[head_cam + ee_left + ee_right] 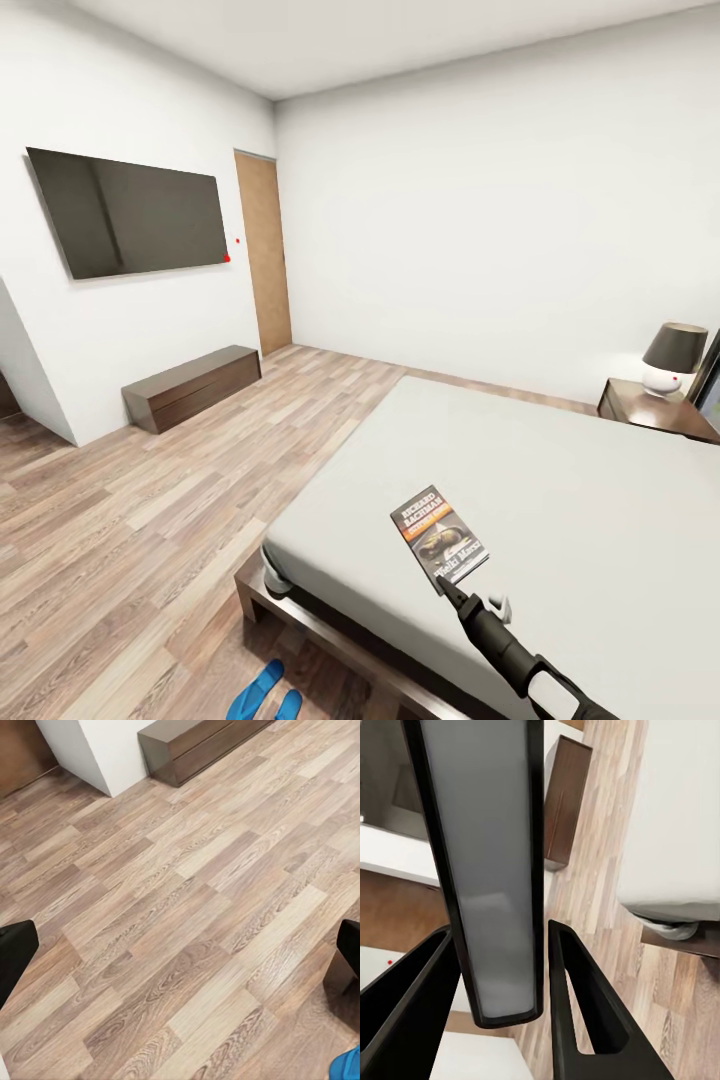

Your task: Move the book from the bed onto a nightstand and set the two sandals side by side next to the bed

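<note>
The book (438,538), dark with an orange band, is lifted off the grey mattress of the bed (580,470) near its foot end. My right gripper (447,590) is shut on its lower edge. In the right wrist view the book (491,870) stands edge-on between the black fingers (585,1005). Two blue sandals (265,693) lie on the floor by the bed's foot corner. One sandal's tip (349,1065) shows in the left wrist view, where my left gripper (180,945) hangs open over the wood floor. A nightstand (655,408) stands at the bed's far right.
A lamp (672,358) with a dark shade sits on the nightstand. A long low dark bench (190,385) stands against the left wall under a wall TV (130,212), with a wooden door (263,250) in the corner. Wood-plank floor (150,520) lies left of the bed.
</note>
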